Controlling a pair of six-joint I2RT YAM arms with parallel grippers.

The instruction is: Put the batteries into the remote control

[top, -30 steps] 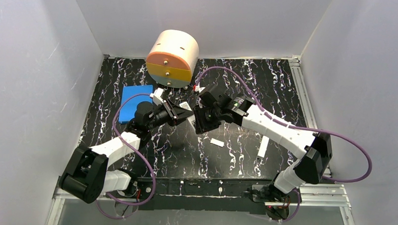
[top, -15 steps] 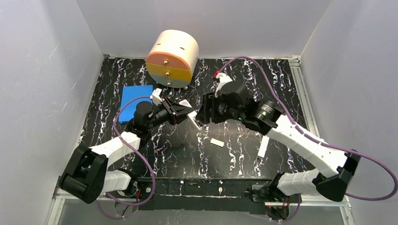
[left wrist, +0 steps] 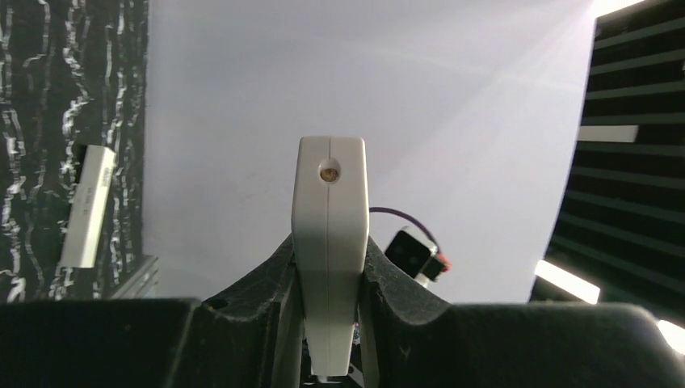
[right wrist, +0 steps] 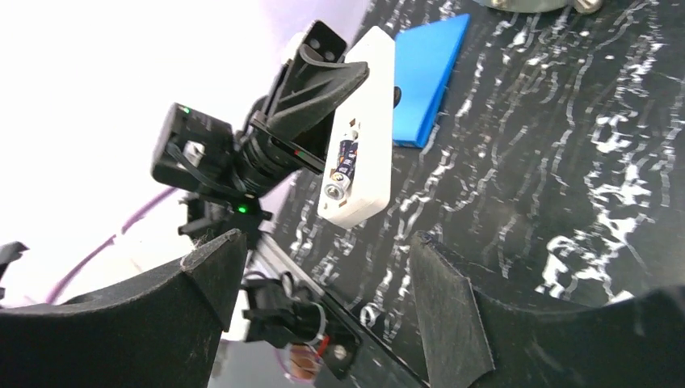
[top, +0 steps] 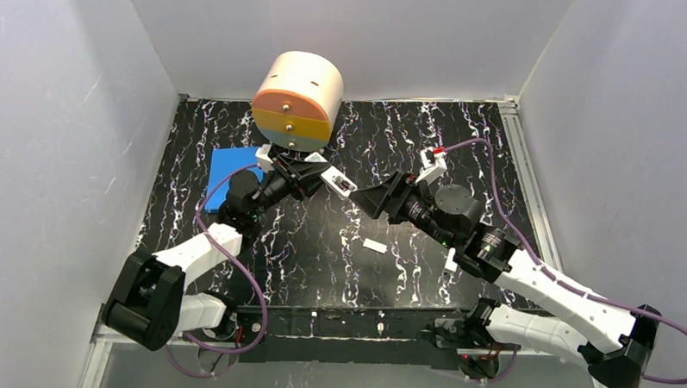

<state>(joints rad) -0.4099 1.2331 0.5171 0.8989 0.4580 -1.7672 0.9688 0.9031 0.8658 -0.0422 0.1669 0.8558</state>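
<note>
Left pincer point(left wrist: 327, 279) tight on remote control point(left wrist: 329, 202), right pincer point(right wrist: 325, 246) spread; batteries point(right wrist: 342, 162) perhaps inside, indistinct.

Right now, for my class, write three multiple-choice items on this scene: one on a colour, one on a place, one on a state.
1. The flat pad is: A red; B blue; C green.
2. The small white cover piece lies: A on the pad; B on the bare table; C on the floor.
3. The remote control is: A lying flat; B unheld; C clamped in the left gripper.

Answers:
1. B: the top view shows the pad is blue.
2. B: it rests on the dark marble between the arms.
3. C: the fingers flank it, above the table.
</note>
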